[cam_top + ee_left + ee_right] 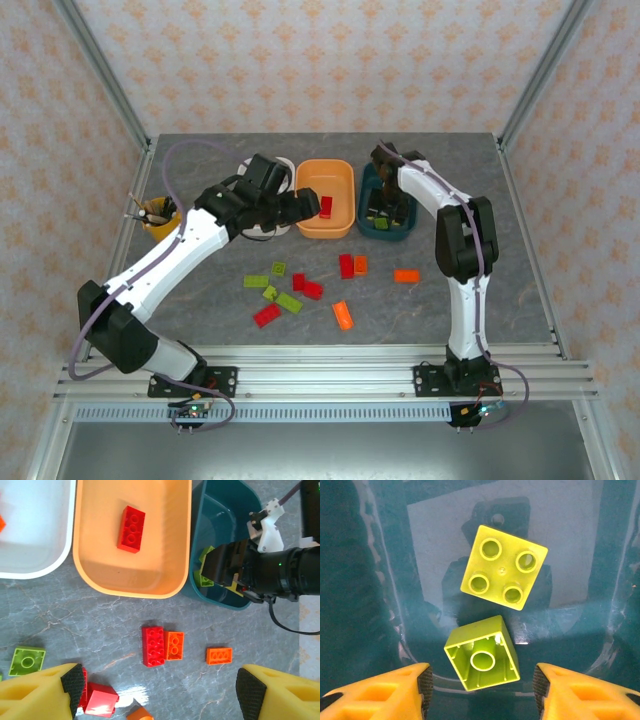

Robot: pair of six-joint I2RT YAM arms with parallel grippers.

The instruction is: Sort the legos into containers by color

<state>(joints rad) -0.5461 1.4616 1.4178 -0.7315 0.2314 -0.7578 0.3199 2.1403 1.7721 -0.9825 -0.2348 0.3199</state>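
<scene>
In the teal tub [360,580] an upturned lime brick [482,652] is laid beside its twin [504,567], grouping greens. The right tool [481,687] is spread open above, seemingly clear. The left tool [160,690] is open left of that tub.

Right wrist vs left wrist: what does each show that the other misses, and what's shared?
Right wrist: which way up the greens lie, a studs-up lime brick and an upside-down lime brick. Left wrist: orange tub holding a red brick, white tub, loose red brick and loose orange brick on the table, open left claw. Shared: the teal tub with lime bricks inside.
</scene>
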